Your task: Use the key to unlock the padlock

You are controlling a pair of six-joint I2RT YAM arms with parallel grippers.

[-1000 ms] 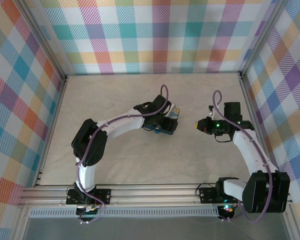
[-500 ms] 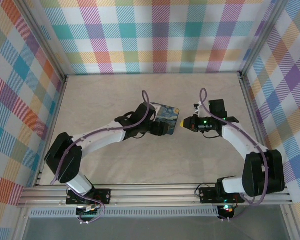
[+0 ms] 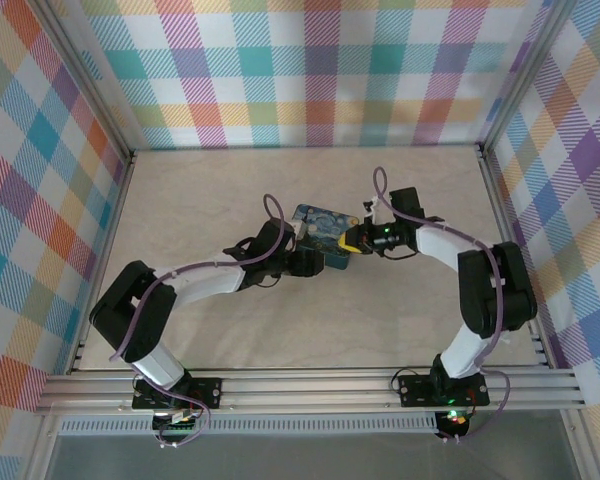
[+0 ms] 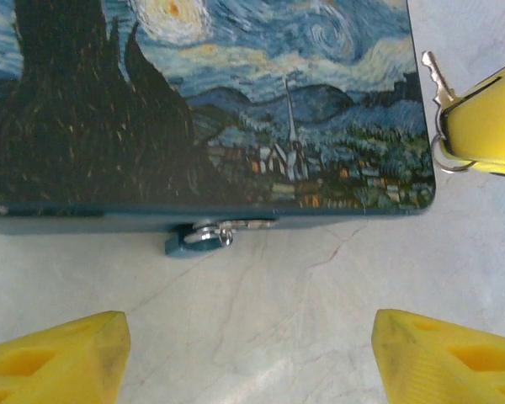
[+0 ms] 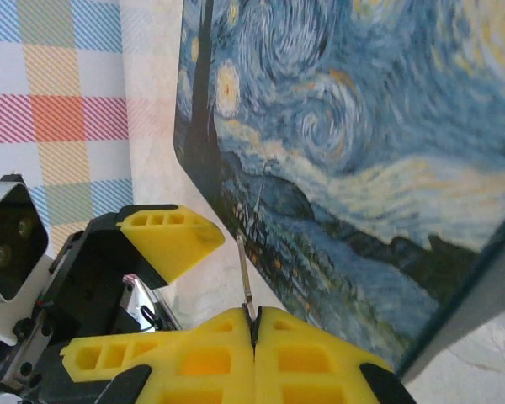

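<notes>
Key (image 5: 246, 278) held, padlock (image 4: 209, 236) not yet opened
My right end effector (image 5: 254, 324) clamps the key, left end effector (image 4: 248, 341) apart; inserting, turning remain.

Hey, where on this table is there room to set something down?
Bare table lies between the box and the back wall, and near-middle between the left arm and right arm. Crowded along the box's near side, by the left pincer and right pincer.

Robot lab cell: aluminium-framed table (image 3: 230, 180) walled with plaid backdrop panels (image 3: 310, 70).
</notes>
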